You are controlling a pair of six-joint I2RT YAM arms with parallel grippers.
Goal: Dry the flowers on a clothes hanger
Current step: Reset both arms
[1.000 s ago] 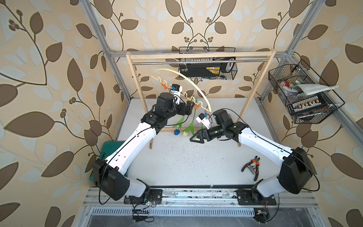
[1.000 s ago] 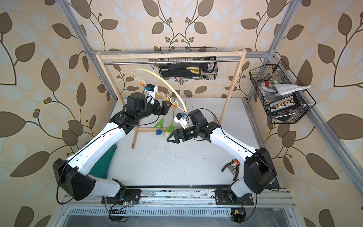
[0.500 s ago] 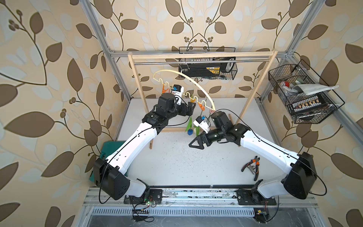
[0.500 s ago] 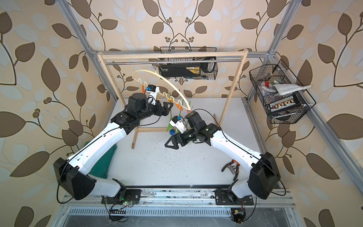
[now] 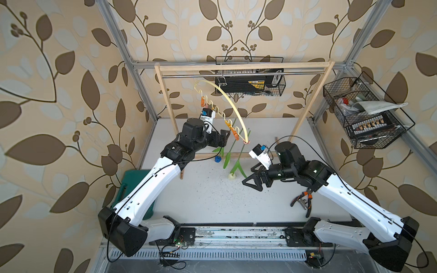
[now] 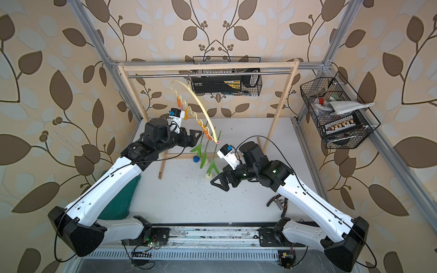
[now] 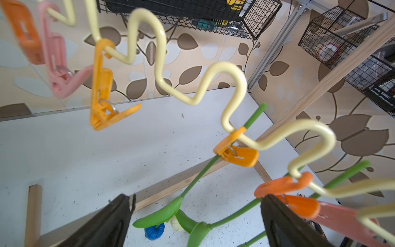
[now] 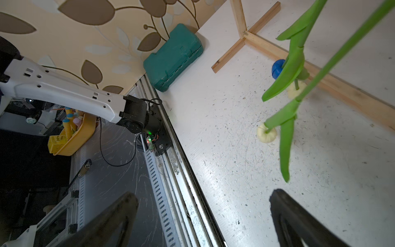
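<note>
The white tabletop (image 5: 201, 203) near the front rail carries black-and-orange pliers (image 5: 302, 201) on the right and a teal plastic case (image 5: 128, 189) at the left edge. Just beyond them the right end effector (image 5: 251, 177) hovers low, its black jaws spread wide and empty.

Three artificial tulips (image 5: 227, 158), with thin green stems and broad green leaves, hang head-down beside it, toward the left arm. The lowest cream head (image 5: 232, 176) is close to its fingertips but apart from them. The blue head (image 5: 217, 158) is farther back.

The stems' long axis runs steeply up and back to the cream arc-shaped hanger (image 5: 233, 106). There, small orange clips (image 7: 236, 153) and a pink clip (image 5: 246, 142) at the arc's tip seem to pin them near the cut ends.

The left end effector (image 5: 224, 138) sits at clip height, also gaping and holding nothing. One finger overlaps an orange clip in its wrist view; contact cannot be told.

Behind, the hanger's metal hook (image 5: 221, 80) hangs on the tall wooden rack (image 5: 246, 67), in front of a black wire basket (image 5: 250, 87).

All three tulips look hung, so retreat is probably what remains. The right arm is nearer the dangling heads and should back toward its own side, away from the stems.
</note>
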